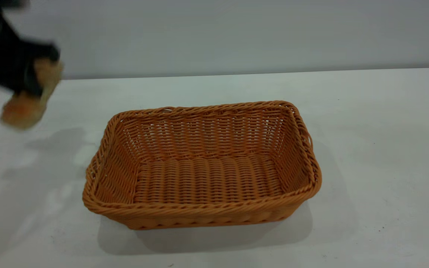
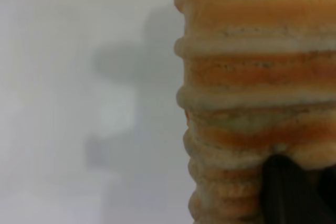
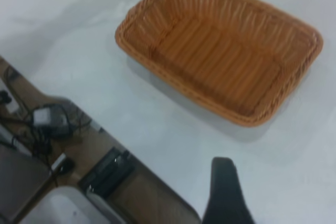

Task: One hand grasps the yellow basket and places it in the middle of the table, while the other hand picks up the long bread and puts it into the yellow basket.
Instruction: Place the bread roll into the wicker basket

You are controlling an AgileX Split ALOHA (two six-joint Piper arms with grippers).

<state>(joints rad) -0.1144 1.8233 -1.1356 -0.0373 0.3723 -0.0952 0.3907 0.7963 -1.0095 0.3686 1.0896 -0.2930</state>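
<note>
Broadly, the white table (image 1: 378,123) carries everything, and the yellow basket (image 1: 203,167) serves as the landmark: a big rectangular wicker tray with a braided rim and sloping openwork sides, standing flat near the middle of the tabletop with nothing in it. The right wrist view looks down on the same basket (image 3: 223,45) from well off to one side, past the table's edge, where a tangle of cables and dark gear (image 3: 52,129) lies below the table. Only one dark finger (image 3: 226,192) of the right gripper shows there, so whether its fingers are apart or together cannot be told. Away from the basket's left end and raised above the table, the left gripper (image 1: 32,83) is clamped on the long bread (image 1: 28,100), which hangs tilted between its fingers. Close up, the bread (image 2: 252,98) shows crosswise orange and cream ridges, with a dark fingertip (image 2: 289,187) pressed against it.
</note>
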